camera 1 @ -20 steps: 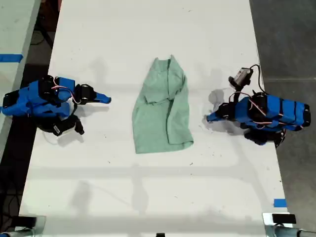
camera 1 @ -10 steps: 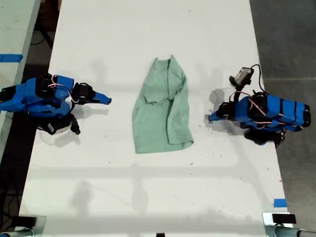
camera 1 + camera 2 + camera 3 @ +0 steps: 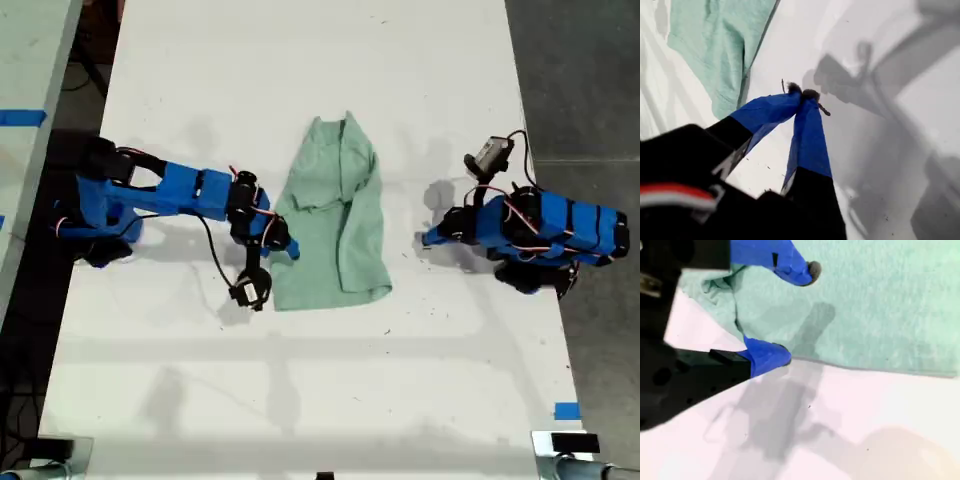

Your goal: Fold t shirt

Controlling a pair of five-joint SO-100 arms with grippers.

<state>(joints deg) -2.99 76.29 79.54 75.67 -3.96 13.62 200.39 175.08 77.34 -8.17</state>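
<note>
One t shirt (image 3: 335, 225) lies on the white table (image 3: 300, 400), between two blue arms. My second gripper (image 3: 790, 315), jaws apart, straddles the shirt's nine-o'clock edge in the exterior view; my first gripper (image 3: 802, 95), jaws together, holds nothing at three o'clock.

Looks like a robotics lab/test bench: bare white table (image 3: 300, 400) w/ two blue arms, exposed servo wiring, blue tape marks (image 3: 566, 411) at 5 o'clock, grey floor (image 3: 580, 80) at 2 o'clock.

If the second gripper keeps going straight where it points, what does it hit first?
The shirt: my second gripper is open at its edge, one finger over the fabric, the other at the hem.
</note>
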